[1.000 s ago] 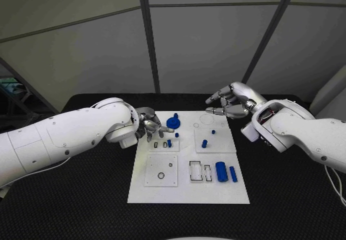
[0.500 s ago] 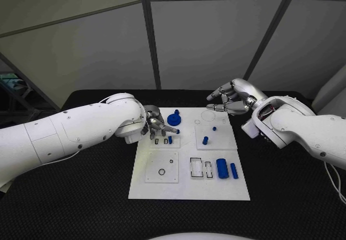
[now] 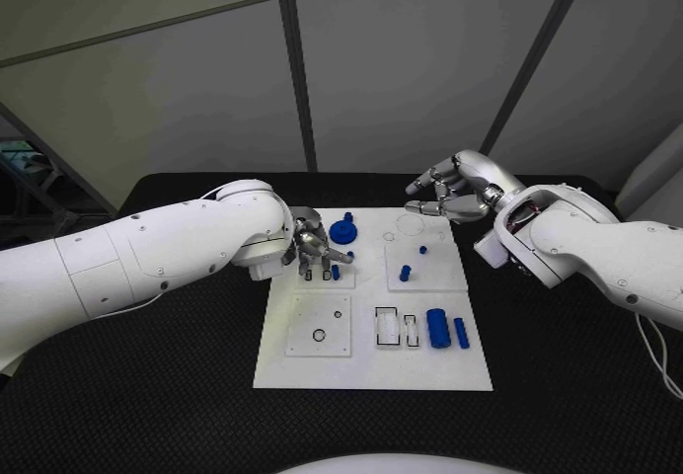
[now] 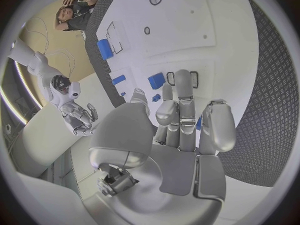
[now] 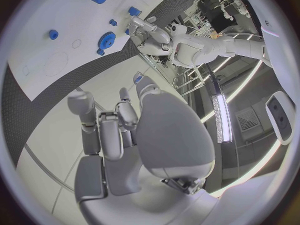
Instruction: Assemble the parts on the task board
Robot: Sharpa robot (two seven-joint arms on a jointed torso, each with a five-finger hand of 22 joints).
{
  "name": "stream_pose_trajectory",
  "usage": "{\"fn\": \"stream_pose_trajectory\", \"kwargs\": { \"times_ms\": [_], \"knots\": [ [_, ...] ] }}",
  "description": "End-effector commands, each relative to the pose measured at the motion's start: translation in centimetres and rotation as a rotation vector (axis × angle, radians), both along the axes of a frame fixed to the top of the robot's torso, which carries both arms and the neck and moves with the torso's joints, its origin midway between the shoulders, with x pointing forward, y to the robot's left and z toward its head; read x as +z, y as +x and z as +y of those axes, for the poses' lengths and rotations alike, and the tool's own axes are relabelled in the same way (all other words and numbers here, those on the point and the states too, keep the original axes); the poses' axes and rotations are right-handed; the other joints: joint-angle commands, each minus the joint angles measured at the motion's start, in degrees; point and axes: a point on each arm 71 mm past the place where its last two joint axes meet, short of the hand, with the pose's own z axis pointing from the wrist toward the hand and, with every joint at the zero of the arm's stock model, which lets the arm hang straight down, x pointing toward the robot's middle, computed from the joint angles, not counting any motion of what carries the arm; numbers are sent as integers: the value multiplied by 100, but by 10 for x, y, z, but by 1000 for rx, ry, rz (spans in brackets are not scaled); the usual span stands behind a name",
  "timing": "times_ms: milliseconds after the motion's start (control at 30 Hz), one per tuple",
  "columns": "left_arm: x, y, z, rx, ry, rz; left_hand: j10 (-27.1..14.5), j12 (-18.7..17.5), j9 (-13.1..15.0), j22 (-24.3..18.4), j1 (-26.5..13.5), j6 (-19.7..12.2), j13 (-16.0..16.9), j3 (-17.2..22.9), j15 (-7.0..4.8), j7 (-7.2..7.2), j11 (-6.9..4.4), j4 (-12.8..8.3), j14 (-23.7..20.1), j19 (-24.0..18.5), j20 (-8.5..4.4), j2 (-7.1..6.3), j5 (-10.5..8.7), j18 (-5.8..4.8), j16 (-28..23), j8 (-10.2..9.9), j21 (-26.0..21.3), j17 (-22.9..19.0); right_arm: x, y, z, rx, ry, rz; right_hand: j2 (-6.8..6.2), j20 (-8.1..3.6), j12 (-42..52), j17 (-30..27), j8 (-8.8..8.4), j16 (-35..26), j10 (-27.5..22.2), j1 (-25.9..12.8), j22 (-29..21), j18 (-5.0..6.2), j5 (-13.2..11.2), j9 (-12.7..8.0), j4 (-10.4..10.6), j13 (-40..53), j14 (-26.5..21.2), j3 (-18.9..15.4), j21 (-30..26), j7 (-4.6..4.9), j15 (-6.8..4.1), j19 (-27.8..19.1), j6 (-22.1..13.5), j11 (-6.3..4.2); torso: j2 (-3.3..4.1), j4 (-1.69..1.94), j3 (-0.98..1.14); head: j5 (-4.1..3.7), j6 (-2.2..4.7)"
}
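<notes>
The white task board point(image 3: 373, 367) lies mid-table. My left hand point(image 3: 316, 251) hovers over its far left part, beside the blue gear point(image 3: 343, 234), with its fingertips above a slotted plate that holds a small blue block point(image 3: 334, 269) point(image 4: 156, 80). A sliver of a small blue part point(image 4: 199, 124) shows through the gap between the fingers of my left hand point(image 4: 181, 120). My right hand point(image 3: 445, 195) point(image 5: 115, 130) hangs over the far right corner of the board with loosely bent, spread fingers and nothing in it. Blue pegs point(image 3: 405, 273) stand in the right plate.
Two blue cylinders point(image 3: 438, 328) lie at the board's right side beside empty rectangular slots point(image 3: 386, 329). A small black ring point(image 3: 321, 335) rests on the near left plate. Black table point(image 3: 157, 395) surrounds the board; both white arms reach in from the sides.
My left hand has crept slightly toward the gear, staying over the slotted plate. The right hand has barely shifted. The parts on the board lie as before.
</notes>
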Motion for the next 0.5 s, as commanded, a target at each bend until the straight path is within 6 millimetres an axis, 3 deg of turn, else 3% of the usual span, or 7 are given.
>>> {"fn": "stream_pose_trajectory", "kwargs": {
  "times_ms": [33,500],
  "knots": [
    [0,-1,-1,-22,22,13,-33,9,21,11,56,-40,12,-6,-18,2,-8,-39,10,-20,-5,6,43,105,-35,39,-24,7,1,0,1,4,-7,-3,-4,-45,-17,549,30,-23,3,-51,-13,120,37,-8,10,-8,355,-36,-37,-18,-49,9,32,-41,-5,0,-2,-2,-1],
    [-1,-2,-5,-41,32,29,-12,35,175,50,280,-65,34,72,-28,-20,-25,-84,15,-13,-10,154,58,101,-50,156,-14,26,0,1,2,5,-13,3,10,-48,-22,545,36,-27,0,-45,-20,120,67,-10,14,-15,355,-33,-45,-20,-52,12,29,-44,-4,3,-1,-16,-33]
  ]
}}
